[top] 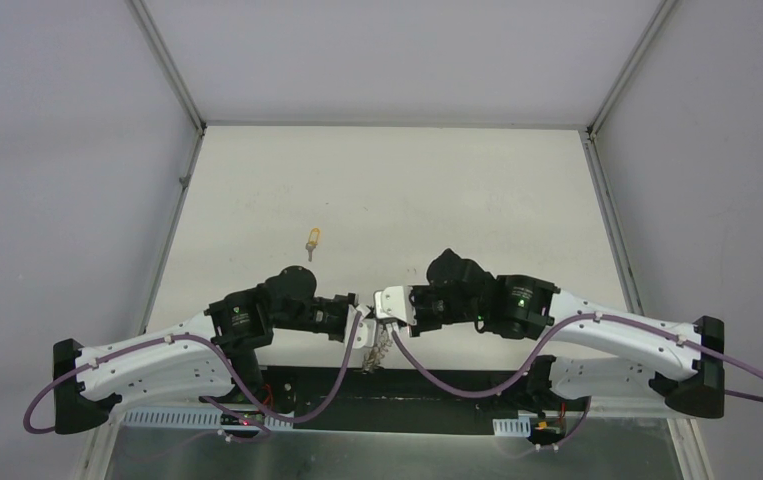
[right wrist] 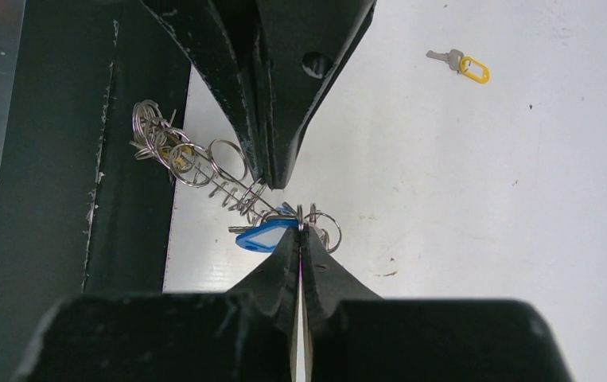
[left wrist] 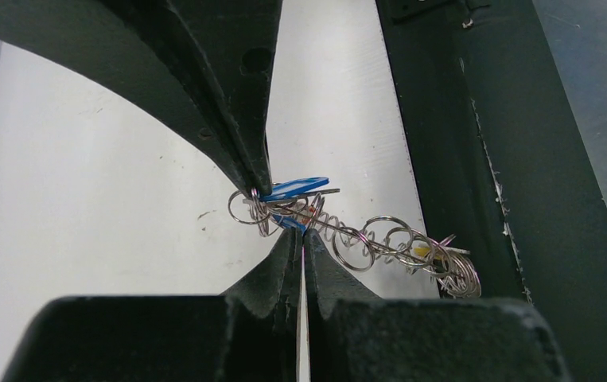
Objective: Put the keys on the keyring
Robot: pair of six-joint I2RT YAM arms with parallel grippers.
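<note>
The keyring is a floppy string of grey wire coils held up between both grippers over the table's near edge; in the top view it dangles as a grey clump. My left gripper is shut on its coils. My right gripper is shut on a wire loop at the keyring's end. A blue-headed key hangs right beside the right fingertips, seen from the left wrist view too. A yellow key head shows among the far coils. Another yellow-headed key lies loose on the white table.
The black base rail runs along the near table edge, right under the hanging coils. Grey walls close in the table on the left, right and back. The two arms meet nose to nose at centre front.
</note>
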